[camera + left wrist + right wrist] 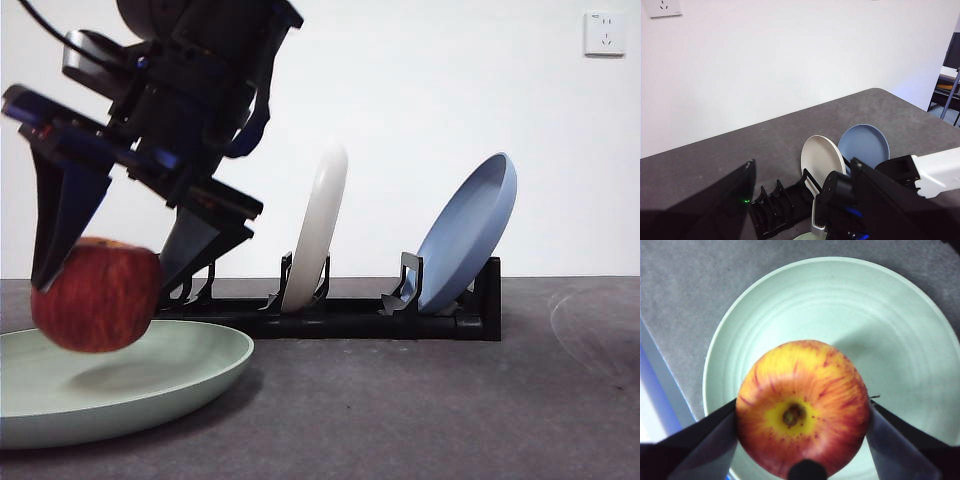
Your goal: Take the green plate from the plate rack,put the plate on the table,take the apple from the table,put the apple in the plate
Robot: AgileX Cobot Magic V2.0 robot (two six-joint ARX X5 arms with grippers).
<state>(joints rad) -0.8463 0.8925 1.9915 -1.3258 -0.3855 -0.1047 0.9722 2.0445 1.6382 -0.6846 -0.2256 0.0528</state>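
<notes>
From my station the green plate (120,385) already lies flat on the surface (420,410), clear of the plate rack (340,315), and my right hand (802,427) pinches the apple (97,294) just above it, so only the lowering and release remain.

Green plate (900,340) bare under my apple (802,407), nothing in the way. Plate rack (340,318) w/ cream-white plate (318,225) & blue plate (470,232) stands behind; counter (450,410) right of plate open.
</notes>
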